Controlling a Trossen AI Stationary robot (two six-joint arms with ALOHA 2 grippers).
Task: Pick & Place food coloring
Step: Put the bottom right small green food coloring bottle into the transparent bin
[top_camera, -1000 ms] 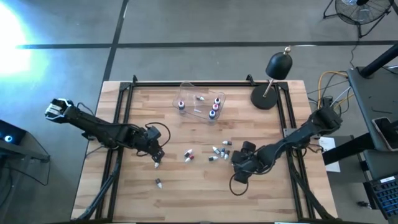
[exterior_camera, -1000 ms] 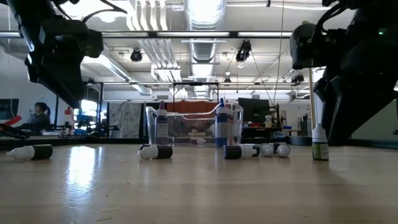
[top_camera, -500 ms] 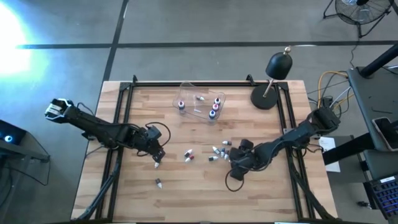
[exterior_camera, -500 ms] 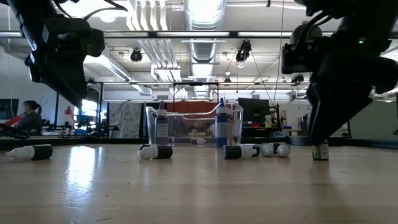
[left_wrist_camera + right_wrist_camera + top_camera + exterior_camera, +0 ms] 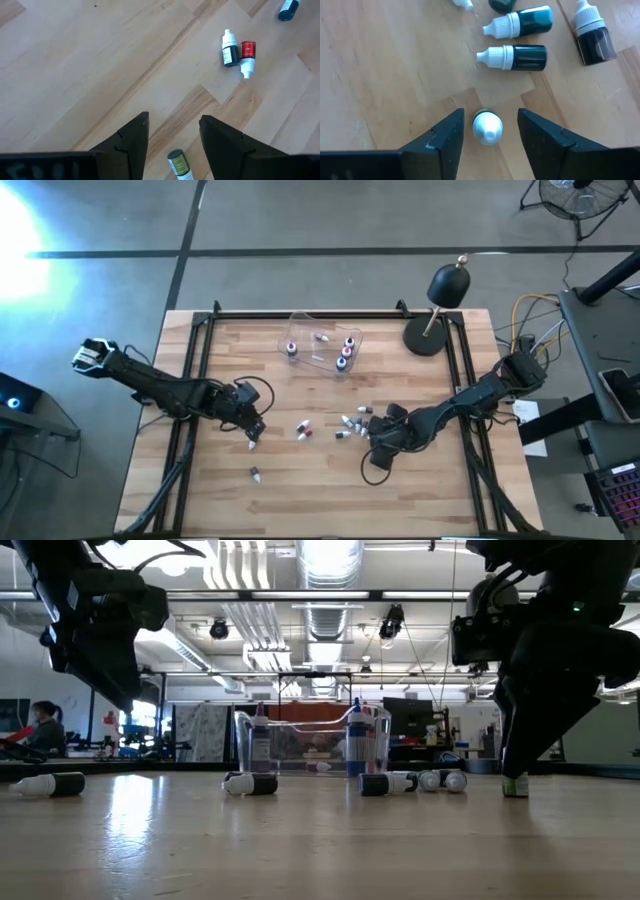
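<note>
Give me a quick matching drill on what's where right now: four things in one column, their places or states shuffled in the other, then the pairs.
Things:
1. right hand
2. left hand
3. clear tub
4. red bottle

Places or states:
A. lying beside a dark bottle on the wood
B. open, fingers either side of an upright white-capped bottle
C. at the table's far side, a few bottles standing inside
D. open above the table, a green bottle lying beyond the fingertips

Pairs: 1-B, 2-D, 3-C, 4-A
</note>
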